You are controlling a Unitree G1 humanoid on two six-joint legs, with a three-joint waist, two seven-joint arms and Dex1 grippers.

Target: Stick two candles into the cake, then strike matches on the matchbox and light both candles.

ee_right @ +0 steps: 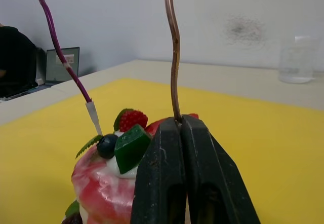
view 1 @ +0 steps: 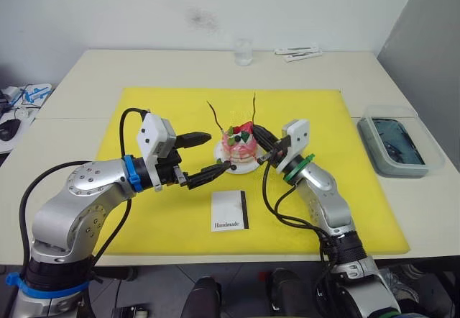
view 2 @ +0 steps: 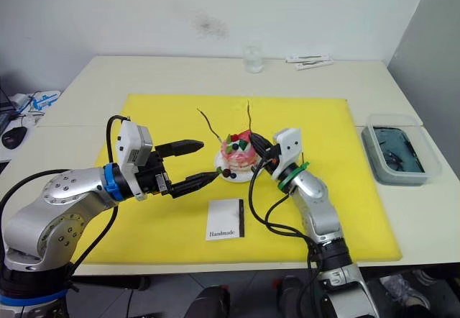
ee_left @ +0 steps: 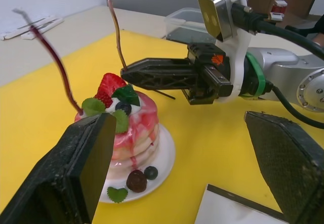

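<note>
- The cake (view 1: 240,144) sat on its small white plate (view 1: 248,167) near the middle of the yellow mat (view 1: 144,116), which covered most of the table (view 1: 108,66).
- Two candles stood in the cake's top: one candle (view 1: 215,114) rose on the robot's left side and leaned outward, the other candle (view 1: 254,107) rose on the right side, nearly upright (both wavy and taller than the cake).
- The right gripper (ee_right: 179,125) was pressed shut around the base of the right-hand candle, just above the cake's topping; in the right wrist view the stem came up from between the two closed fingers.
- The left gripper (view 1: 208,156) hovered just beside the cake on the robot's left, its fingers spread apart and holding nothing; one finger (ee_left: 83,168) lay close against the plate's edge, the other (ee_left: 288,168) stood well apart from it.
- The matchbox (view 1: 230,210) lay flat on the mat, near the cake on the robot's side, black strip toward the right and "Handmade" readable.
- A clear glass (view 1: 244,52) stood at the far edge of the table, with white packets (view 1: 298,52) beside it.
- A lidded plastic tub (view 1: 397,142) rested on the table off the mat's right edge.
</note>
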